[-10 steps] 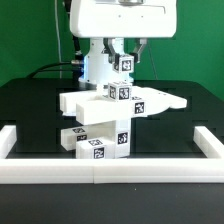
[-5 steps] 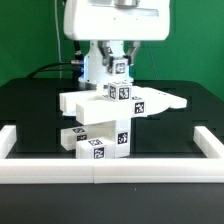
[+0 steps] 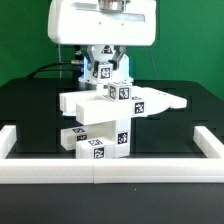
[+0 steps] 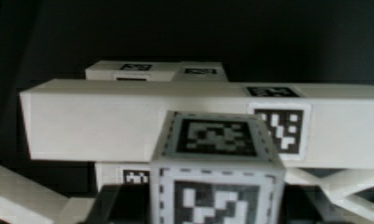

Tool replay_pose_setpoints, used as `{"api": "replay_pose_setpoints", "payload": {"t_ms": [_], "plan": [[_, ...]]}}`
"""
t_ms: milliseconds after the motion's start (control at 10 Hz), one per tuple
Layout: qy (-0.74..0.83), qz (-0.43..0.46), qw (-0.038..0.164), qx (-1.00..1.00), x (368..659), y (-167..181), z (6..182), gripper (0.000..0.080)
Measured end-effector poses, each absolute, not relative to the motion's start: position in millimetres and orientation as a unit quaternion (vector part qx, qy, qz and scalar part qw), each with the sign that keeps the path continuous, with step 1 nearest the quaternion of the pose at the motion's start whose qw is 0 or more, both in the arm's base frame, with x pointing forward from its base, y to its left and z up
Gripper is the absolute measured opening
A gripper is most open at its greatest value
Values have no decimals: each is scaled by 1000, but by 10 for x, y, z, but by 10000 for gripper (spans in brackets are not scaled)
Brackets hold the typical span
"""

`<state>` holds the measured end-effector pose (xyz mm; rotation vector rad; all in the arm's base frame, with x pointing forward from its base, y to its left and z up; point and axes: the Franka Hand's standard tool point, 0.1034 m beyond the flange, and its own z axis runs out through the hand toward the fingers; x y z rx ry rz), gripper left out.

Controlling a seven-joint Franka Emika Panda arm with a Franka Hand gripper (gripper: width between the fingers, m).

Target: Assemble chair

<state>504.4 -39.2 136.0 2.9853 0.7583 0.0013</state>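
Standing at the middle of the black table (image 3: 30,100), the chair (image 3: 105,120) is a stack of white tagged blocks inside the white rail (image 3: 110,172). In the exterior view, a flat slab (image 3: 120,102) runs across the stack, its tapered end reaching toward that view's right. Two tagged blocks (image 3: 97,145) sit below it, nearest the rail. A small tagged cube (image 3: 120,93) rests on the slab's top. Directly above, the gripper (image 3: 110,68) hangs from the white arm housing (image 3: 105,22), with another tagged piece (image 3: 104,71) at its fingers. The fingers clamp that piece.

In the wrist view, a tagged post (image 4: 216,170) fills the near foreground, close under the camera. Behind it lies the slab (image 4: 113,120), seen broadside, with a tag on its top face. Further back, two tagged block tops (image 4: 157,72) show against the dark table. The jaws are partly open around the held piece.
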Motion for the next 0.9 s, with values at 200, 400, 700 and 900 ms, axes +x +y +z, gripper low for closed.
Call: {"api": "replay_pose_setpoints", "payload": {"t_ms": [200, 400, 700, 900], "plan": [[242, 0, 30, 970, 5036, -367, 1351, 291], [242, 0, 30, 970, 5035, -368, 1351, 291], [245, -2, 32, 969, 5048, -396, 1331, 291], [245, -3, 34, 969, 5056, -402, 1323, 291]]}}
